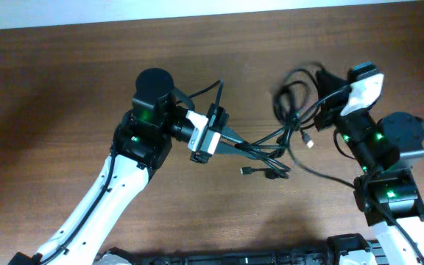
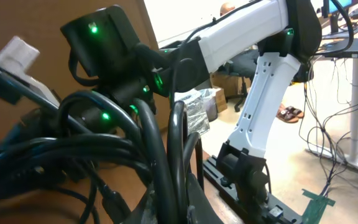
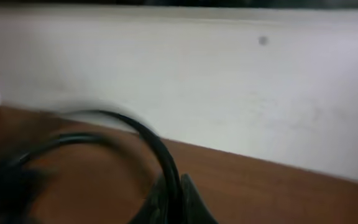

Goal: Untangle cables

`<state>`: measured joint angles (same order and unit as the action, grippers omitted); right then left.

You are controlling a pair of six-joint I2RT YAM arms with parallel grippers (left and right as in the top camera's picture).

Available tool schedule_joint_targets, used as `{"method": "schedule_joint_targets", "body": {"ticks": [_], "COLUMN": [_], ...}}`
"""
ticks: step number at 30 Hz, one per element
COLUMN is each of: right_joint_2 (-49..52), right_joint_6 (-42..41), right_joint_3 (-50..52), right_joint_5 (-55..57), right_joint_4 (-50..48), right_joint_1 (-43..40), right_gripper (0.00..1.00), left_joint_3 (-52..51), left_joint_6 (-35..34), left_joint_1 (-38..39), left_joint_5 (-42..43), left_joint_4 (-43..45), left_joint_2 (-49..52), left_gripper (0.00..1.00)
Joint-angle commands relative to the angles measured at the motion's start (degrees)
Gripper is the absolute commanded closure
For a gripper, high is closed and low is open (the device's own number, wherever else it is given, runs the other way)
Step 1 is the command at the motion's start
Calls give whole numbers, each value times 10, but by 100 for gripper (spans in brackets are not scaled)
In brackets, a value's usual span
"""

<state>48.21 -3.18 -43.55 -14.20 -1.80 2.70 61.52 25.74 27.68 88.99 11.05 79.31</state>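
Note:
The cables [image 1: 285, 103] are thin black cords strung across the brown table [image 1: 65, 88] between my two grippers, with a looped tangle at the right and small plug ends [image 1: 249, 171] lying in the middle. My left gripper [image 1: 252, 145] is shut on a bundle of the cables [image 2: 157, 140]; in the left wrist view the cords run up out of the gripper [image 2: 180, 202]. At the tangle's right side, my right gripper [image 1: 321, 99] is shut on one cable loop [image 3: 157, 146], which is pinched between its fingers [image 3: 191, 202].
A white wall [image 3: 229, 81] rises just beyond the table's far edge [image 1: 197, 20]. A dark rail [image 1: 234, 258] runs along the front edge. The right arm [image 2: 253, 37] fills the left wrist view, with desks and floor cables behind it.

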Motion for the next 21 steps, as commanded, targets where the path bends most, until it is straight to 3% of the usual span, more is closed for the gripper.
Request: {"method": "schedule_joint_targets", "body": {"ticks": [1,10,16,19,21], "right_joint_2": [-4,-4,-6,-6,-6], "right_joint_6": [-173,-210,-209,-209,-163], "right_joint_3": [-5,-5,-5,-5,-5], "right_joint_5": [44,97,95,91,63], "right_joint_4": [-26,-35,25,37,38], "right_joint_1": [-2,-2,-2,-2,-2], "right_gripper": [96,96,26,12,8], "left_joint_3": [6,6,6,6,6], "left_joint_6": [7,7,8,8,8], "left_joint_1": [4,4,3,3,3], "left_joint_5": [10,10,6,6,6], "left_joint_4": [-13,-30,-26,-21,-13], "left_joint_2": [-2,-2,-2,-2,-2], "left_gripper": [100,100,100,100,100]}}
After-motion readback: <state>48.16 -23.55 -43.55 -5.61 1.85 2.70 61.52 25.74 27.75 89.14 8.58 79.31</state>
